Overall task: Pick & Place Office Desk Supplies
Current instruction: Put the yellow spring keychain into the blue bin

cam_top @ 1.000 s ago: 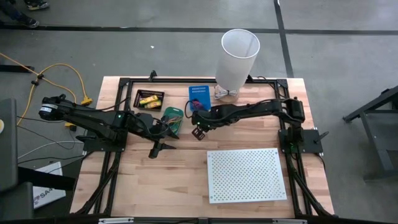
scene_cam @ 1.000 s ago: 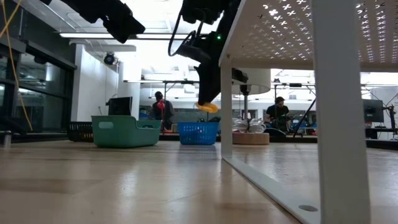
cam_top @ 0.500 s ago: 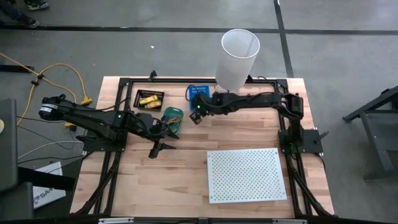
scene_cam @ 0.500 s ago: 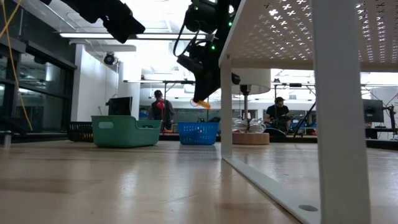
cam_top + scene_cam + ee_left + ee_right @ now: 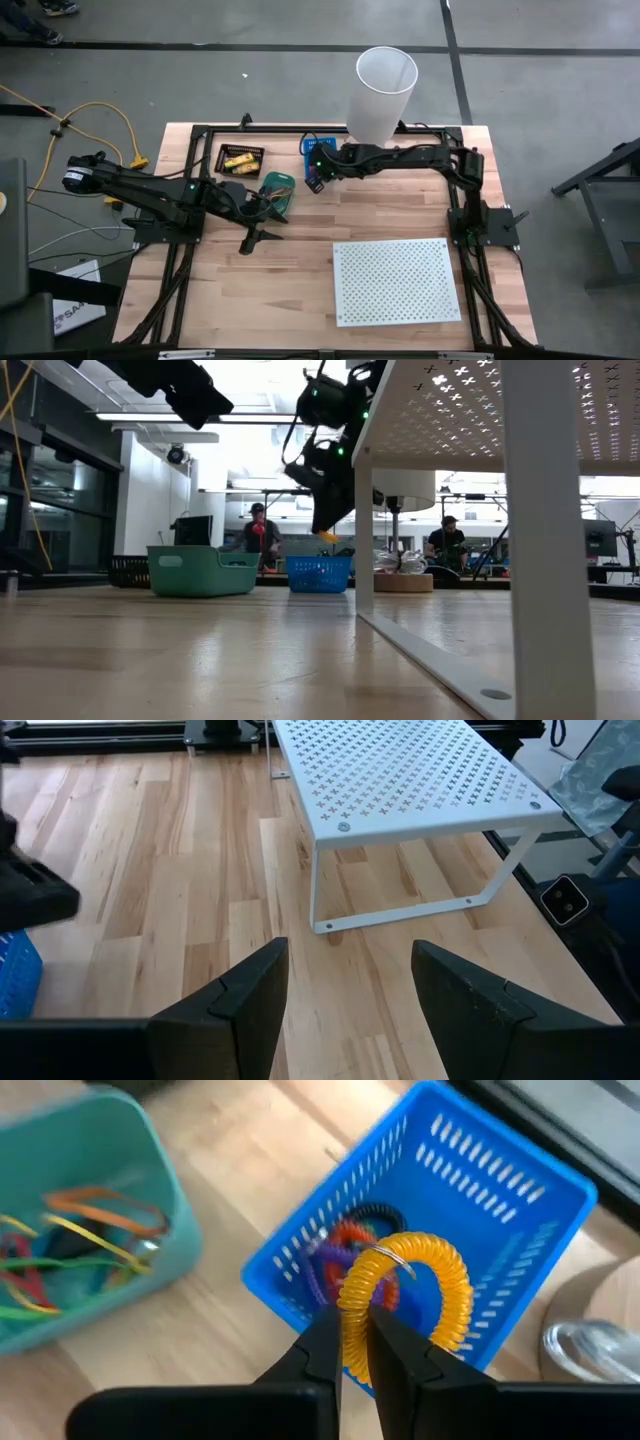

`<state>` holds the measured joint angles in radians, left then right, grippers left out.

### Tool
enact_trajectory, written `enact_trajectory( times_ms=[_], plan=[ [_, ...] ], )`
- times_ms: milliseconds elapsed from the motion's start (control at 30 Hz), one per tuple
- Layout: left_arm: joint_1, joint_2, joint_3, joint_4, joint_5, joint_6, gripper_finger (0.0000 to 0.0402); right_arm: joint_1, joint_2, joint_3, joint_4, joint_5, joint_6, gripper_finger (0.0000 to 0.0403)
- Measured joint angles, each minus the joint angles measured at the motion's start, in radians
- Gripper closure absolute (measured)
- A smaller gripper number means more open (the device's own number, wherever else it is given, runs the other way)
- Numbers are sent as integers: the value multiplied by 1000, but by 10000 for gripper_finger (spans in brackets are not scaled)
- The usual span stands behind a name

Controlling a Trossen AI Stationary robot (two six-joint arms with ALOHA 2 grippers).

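My right gripper (image 5: 355,1342) is clamped on a yellow coiled loop (image 5: 405,1295), holding it in the air above the blue basket (image 5: 520,1210), which contains red and dark coils. Beside that basket stands the teal bin (image 5: 150,1190) with loose rubber bands (image 5: 75,1240) inside. My left gripper (image 5: 345,990), fingers spread and empty, hovers over bare table (image 5: 150,850), facing the white perforated board (image 5: 400,775) farther off.

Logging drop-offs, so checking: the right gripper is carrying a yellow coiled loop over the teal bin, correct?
Not quite. The right gripper, jaws shut on the yellow coiled loop, hangs over the blue basket, not the teal bin beside it. The right wrist view shows this.
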<state>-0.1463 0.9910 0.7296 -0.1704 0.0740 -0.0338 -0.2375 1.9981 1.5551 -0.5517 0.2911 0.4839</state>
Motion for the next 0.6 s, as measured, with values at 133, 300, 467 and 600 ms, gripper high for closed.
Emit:
enact_trajectory(
  times_ms=[133, 300, 467, 600],
  plan=[
    [0, 0, 0, 0, 0, 0, 195, -1, 26, -2, 5, -5, -3, 378],
    [0, 0, 0, 0, 0, 0, 195, -7, 41, 0, 20, -7, 6, 378],
    [0, 0, 0, 0, 0, 0, 195, -13, 44, -1, 14, -4, 18, 378],
    [0, 0, 0, 0, 0, 0, 195, -13, 44, -1, 11, 1, 19, 378]
  ],
)
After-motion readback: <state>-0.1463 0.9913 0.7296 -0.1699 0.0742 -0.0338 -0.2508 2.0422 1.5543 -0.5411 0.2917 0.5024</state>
